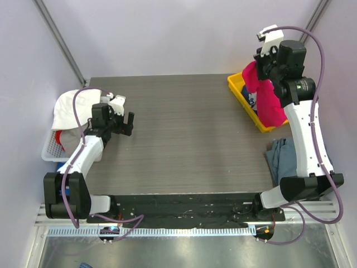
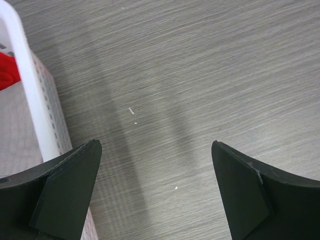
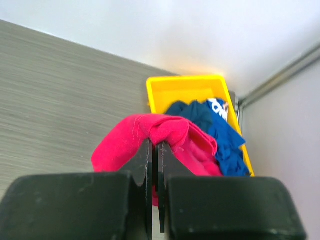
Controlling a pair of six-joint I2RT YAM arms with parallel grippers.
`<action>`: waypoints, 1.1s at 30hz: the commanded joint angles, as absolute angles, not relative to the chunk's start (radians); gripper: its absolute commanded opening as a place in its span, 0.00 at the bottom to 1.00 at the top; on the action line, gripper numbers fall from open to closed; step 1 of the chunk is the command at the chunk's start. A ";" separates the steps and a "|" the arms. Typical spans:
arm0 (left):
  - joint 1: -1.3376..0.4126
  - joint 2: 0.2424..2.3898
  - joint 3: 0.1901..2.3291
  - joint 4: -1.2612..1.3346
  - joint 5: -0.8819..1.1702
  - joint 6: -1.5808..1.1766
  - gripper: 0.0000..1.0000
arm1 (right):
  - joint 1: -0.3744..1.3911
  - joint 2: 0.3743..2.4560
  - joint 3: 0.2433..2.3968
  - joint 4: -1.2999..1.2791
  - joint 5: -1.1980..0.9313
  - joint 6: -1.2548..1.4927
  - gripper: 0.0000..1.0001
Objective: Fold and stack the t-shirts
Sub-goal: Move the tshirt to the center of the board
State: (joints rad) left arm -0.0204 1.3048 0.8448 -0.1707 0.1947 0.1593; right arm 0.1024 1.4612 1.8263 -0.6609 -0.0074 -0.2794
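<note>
Grey wood-grain table (image 1: 184, 145) fills the space ahead of me, with pale walls closing it in on three sides. My right gripper (image 3: 155, 147) is raised over the far right corner, its jaws pinched tight on a fold of the bright pink-red cotton t-shirt (image 1: 268, 97). The cloth hangs down from my fingers, its lower part draping toward the yellow rectangular plastic bin (image 1: 237, 84) below. Inside that bin lies a crumpled royal blue t-shirt with white print (image 3: 220, 130), just behind the pink one in my right wrist view. A slate grey-blue t-shirt (image 1: 281, 156) sits bunched at the right edge of the table, beside my right arm.

My left gripper (image 2: 156, 145) hovers low over bare tabletop near the left edge, jaws spread wide with nothing between them. Just beside it stands a white perforated plastic basket (image 2: 30, 85), holding something red (image 2: 7, 75), with a white cloth (image 1: 70, 109) heaped over its far end.
</note>
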 commanded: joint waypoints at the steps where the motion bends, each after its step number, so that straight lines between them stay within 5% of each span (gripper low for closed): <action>1: -0.021 1.302 0.864 -0.110 0.147 0.144 0.97 | 0.153 1.427 1.989 -0.620 -0.069 -0.305 0.01; 17: -0.034 1.339 0.876 -0.101 0.109 0.138 0.96 | 0.207 1.546 2.309 -0.646 -0.109 -0.259 0.01; 33: -0.044 1.358 0.882 -0.097 0.078 0.146 0.95 | 0.250 1.552 2.257 -0.510 -0.724 0.176 0.01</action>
State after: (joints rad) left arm -0.0395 1.3582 0.8486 -0.1463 0.0952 0.1387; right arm 0.2394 1.5612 2.2486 -0.7097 -0.4812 -0.0299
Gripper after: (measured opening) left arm 0.955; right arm 0.042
